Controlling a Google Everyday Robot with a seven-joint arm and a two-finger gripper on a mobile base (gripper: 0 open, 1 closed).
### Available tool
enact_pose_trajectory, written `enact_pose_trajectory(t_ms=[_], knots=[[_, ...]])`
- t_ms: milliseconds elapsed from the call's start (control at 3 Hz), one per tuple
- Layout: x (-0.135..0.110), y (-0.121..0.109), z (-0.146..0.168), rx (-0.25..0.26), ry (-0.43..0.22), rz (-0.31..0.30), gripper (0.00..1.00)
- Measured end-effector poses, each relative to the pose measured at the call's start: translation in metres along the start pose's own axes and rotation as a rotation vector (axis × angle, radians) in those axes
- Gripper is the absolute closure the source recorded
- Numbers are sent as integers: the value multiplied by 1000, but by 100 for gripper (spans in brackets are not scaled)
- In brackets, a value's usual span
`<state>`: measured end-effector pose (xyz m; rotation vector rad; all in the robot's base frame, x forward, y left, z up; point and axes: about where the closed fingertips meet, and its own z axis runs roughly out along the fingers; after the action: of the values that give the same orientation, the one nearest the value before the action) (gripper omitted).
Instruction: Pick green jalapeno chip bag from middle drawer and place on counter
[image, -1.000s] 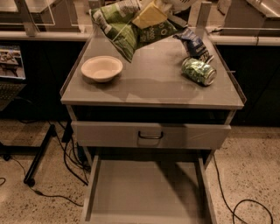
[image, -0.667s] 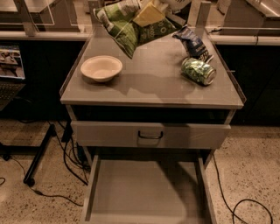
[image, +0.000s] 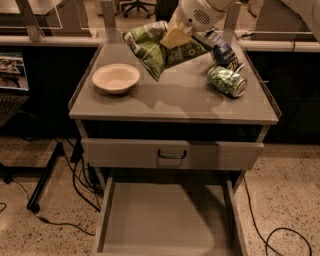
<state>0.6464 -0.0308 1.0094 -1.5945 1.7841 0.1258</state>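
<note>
Speckled flooring with loose black cables surrounds a grey cabinet whose top forms the counter (image: 170, 100), a flat matte surface with thin raised rails along its left and right edges. Above the back edge of the counter, near its middle, the gripper (image: 175, 37) is seen closed on the green jalapeno chip bag (image: 157, 50); a yellowish finger pad is pressed against the bag's upper part. The bag is held tilted, its lower corner hanging over the counter, and a shadow is cast beneath it on the surface; whether that corner touches cannot be told. Near the left edge a pale shallow bowl (image: 116, 77) is set upright. Toward the right edge a shiny green can (image: 227, 81) lies on its side, and just behind it, near the back right corner, a dark blue snack bag (image: 222, 50) is partly hidden by the arm. Below the front edge, a grey drawer with a dark loop handle (image: 171, 154) is slightly pulled out. Under it, the middle drawer (image: 167, 220) is pulled fully out, its plain flat bottom exposed.
</note>
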Motion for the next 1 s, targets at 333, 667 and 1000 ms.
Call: enact_pose_trajectory(t_ms=[333,667,1000], knots=[[14,5,15,-9,26,24,100],[28,12,29,-21,51,50,100],[32,17,40,-64,50,37,87]])
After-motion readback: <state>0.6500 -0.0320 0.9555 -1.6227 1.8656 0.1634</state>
